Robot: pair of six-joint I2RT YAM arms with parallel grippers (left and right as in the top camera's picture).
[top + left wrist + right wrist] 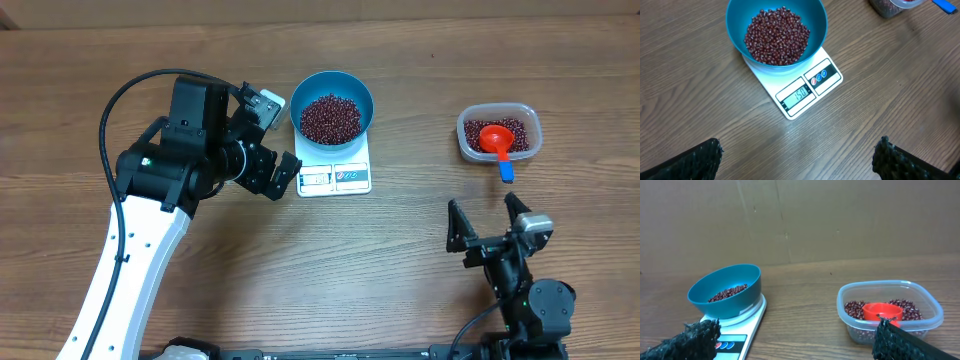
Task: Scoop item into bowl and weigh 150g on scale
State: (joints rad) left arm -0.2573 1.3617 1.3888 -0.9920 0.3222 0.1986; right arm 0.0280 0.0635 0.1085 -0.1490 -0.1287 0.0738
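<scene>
Beans [776, 37] fill the blue bowl [818, 22] on the scale [807, 89], whose display [800, 94] reads 150. Left gripper [800, 160] and right gripper [487, 215] both gape, holding nothing; the scoop [495, 138] lies in the tub [468, 145].

Robot lab test bench: wood-grain table [420, 60], plain brown backdrop wall [840, 220], white robot arm [130, 250].

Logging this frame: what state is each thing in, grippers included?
bowl: upright on the scale, holding beans.
beans: heaped in the bowl; more in the tub.
scale: on, display reads 150.
tub: open, part-filled with beans.
scoop: resting in the tub, handle over its rim.
left gripper: open, empty.
right gripper: open, empty.
</scene>
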